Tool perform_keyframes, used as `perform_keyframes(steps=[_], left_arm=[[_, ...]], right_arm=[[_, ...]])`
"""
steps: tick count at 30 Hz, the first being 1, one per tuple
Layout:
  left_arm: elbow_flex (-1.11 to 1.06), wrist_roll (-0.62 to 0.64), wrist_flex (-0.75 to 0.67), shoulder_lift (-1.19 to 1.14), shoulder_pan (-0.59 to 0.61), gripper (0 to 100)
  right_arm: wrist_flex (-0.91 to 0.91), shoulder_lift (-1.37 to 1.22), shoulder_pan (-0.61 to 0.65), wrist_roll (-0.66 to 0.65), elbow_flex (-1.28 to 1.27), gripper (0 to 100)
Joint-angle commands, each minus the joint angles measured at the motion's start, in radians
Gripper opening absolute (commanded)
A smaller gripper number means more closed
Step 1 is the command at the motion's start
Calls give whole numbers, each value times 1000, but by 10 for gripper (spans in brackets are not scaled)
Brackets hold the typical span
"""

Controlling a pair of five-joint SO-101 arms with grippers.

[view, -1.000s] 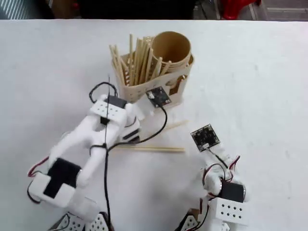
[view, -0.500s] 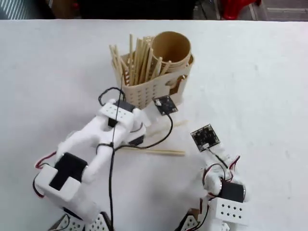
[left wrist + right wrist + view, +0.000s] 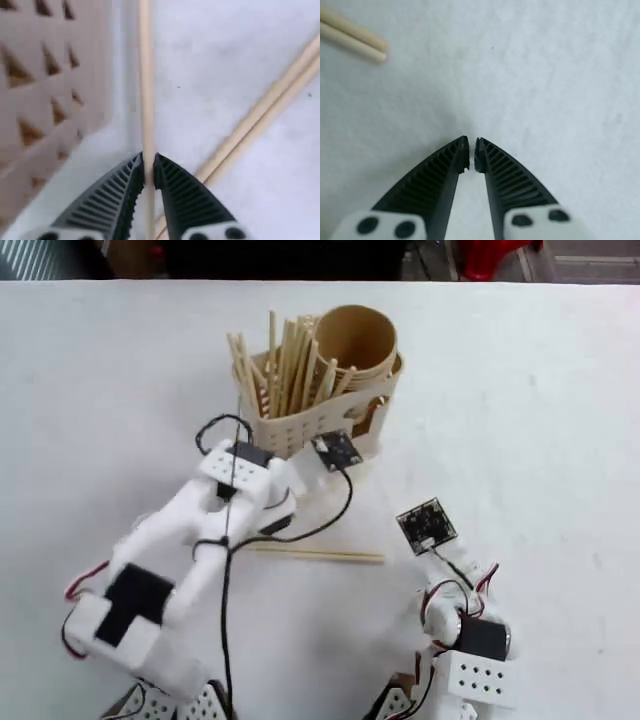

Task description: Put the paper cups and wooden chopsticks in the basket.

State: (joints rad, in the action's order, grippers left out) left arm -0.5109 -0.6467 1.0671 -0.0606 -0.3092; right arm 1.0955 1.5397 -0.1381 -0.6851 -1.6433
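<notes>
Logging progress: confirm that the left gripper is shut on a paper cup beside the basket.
Wrong on the object: the left wrist view shows the left gripper shut on a wooden chopstick, beside the basket.

The high view sits well off and looks steeply down on the table, with the basket toward the far side. Each wrist view sits close behind its own jaws and faces along them at the table from very near. The left one has the basket beside its jaws and a chopstick running ahead from between them. All three views share the loose pair: this pair lies beside the left jaws, and its tips lie ahead of the right ones.
</notes>
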Motion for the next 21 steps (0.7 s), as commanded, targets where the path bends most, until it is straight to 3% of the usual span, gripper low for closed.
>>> perform_keyframes(steps=[1,9,13,17,21], left_arm=[[25,0,120,213,-42,22],[46,3,377,768,-120,22],[161,48,405,990,-114,22],[278,146,311,1064,-119,22],[264,284,31,1032,-84,22]], right_arm=[[-24,-5,-5,0,6,39],[-24,-5,-5,0,6,39],[-24,-5,-5,0,6,39],[-24,-5,-5,0,6,39],[-24,-5,-5,0,6,39]])
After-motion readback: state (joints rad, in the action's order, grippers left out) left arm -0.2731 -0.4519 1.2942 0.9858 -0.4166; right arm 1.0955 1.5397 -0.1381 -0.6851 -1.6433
